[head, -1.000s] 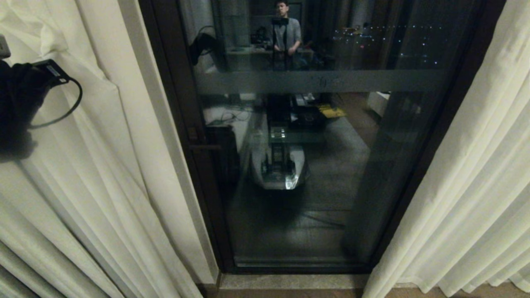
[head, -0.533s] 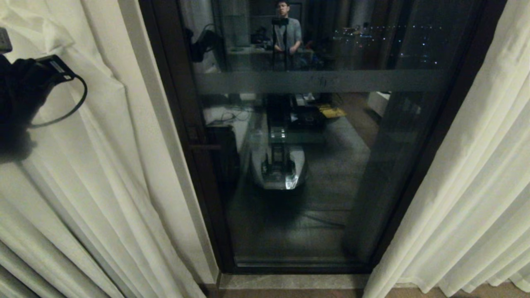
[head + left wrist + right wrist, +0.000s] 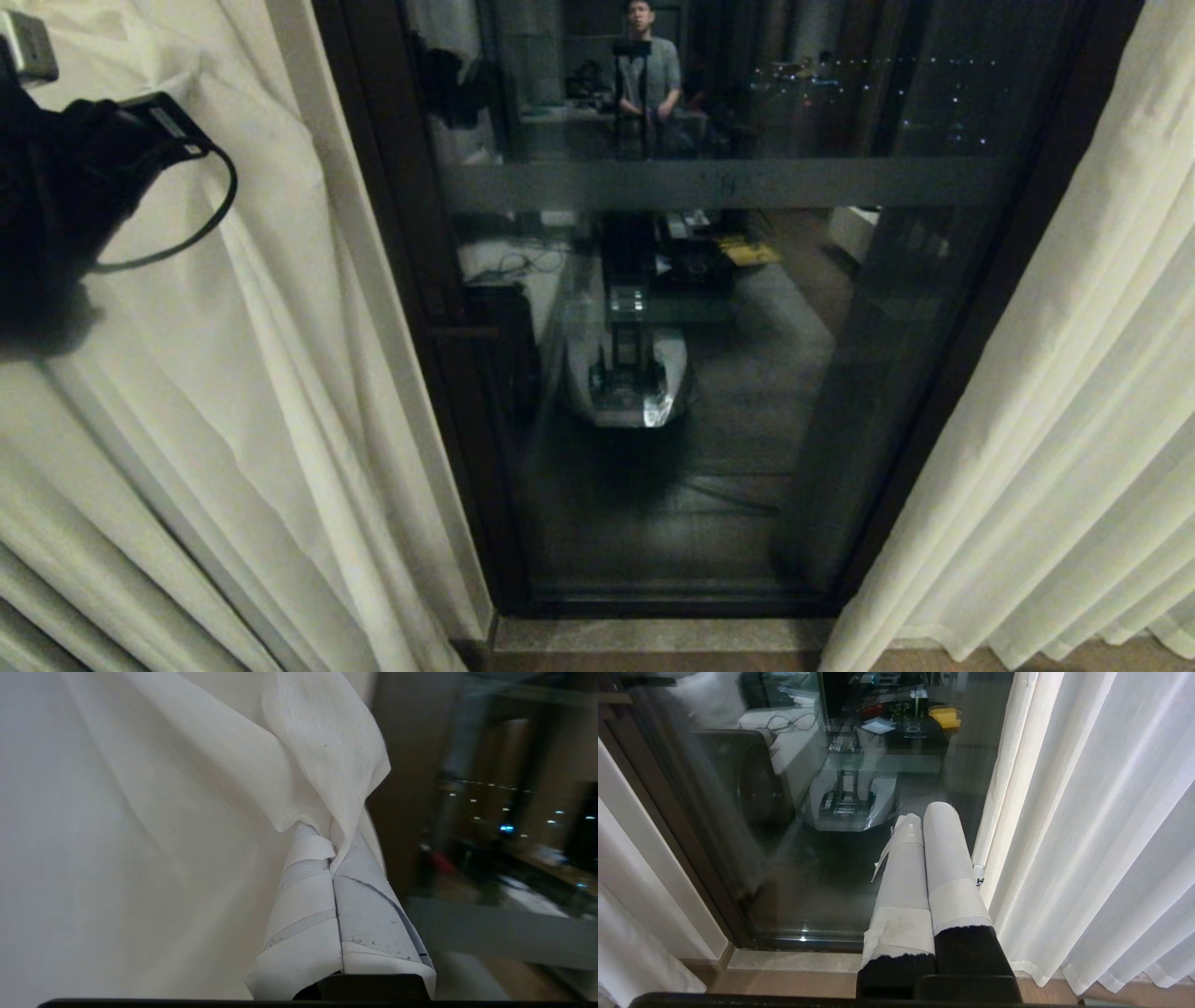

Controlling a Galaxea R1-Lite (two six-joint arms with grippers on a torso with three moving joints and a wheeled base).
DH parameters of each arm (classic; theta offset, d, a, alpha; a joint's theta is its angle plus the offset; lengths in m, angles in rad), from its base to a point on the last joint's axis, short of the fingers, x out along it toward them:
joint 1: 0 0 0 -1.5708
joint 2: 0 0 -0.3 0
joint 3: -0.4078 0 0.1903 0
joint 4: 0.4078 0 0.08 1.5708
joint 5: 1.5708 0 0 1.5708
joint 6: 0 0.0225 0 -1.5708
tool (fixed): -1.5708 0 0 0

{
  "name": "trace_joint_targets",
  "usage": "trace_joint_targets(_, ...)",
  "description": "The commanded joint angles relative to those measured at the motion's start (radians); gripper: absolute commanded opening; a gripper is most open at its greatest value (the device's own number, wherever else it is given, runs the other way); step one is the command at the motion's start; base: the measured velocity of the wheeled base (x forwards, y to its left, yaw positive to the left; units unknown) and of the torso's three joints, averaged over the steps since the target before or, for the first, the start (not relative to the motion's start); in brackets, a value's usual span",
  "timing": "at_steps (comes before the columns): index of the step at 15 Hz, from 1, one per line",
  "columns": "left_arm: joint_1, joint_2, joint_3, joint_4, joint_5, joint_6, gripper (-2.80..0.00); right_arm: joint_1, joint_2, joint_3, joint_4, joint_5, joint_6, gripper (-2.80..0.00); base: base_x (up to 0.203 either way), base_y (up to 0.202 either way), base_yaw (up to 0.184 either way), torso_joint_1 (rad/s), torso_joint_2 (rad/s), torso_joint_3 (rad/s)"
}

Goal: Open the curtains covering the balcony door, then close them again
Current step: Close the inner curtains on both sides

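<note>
Curtains [image 3: 233,373] hang vertical, parted; left pincer [image 3: 334,858] pinches left panel fold.

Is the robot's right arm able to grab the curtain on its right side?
Probably yes. The right gripper hangs beside the right curtain with nothing between them, but its fingers are shut and must open first.
</note>
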Motion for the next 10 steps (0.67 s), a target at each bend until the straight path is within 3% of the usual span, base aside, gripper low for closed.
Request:
trace_joint_targets(1,-0.032,-0.035,0.016,-0.006,0.001,-0.002,-2.8,0.0,0.0,0.0,-0.001,0.0,-0.001,-2.8,0.0,0.0,0.0,0.0,0.0,0.0)
trace_joint_targets(6,-0.107,-0.094,0.035,0.103,0.002,0.007,-2.8,0.0,0.0,0.0,-0.001,0.0,-0.001,-2.8,0.0,0.0,0.0,0.0,0.0,0.0)
trace_joint_targets(10,-0.136,-0.087,0.041,0.11,-0.006,0.073,-2.8,0.0,0.0,0.0,-0.001,0.0,-0.001,-2.8,0.0,0.0,0.0,0.0,0.0,0.0)
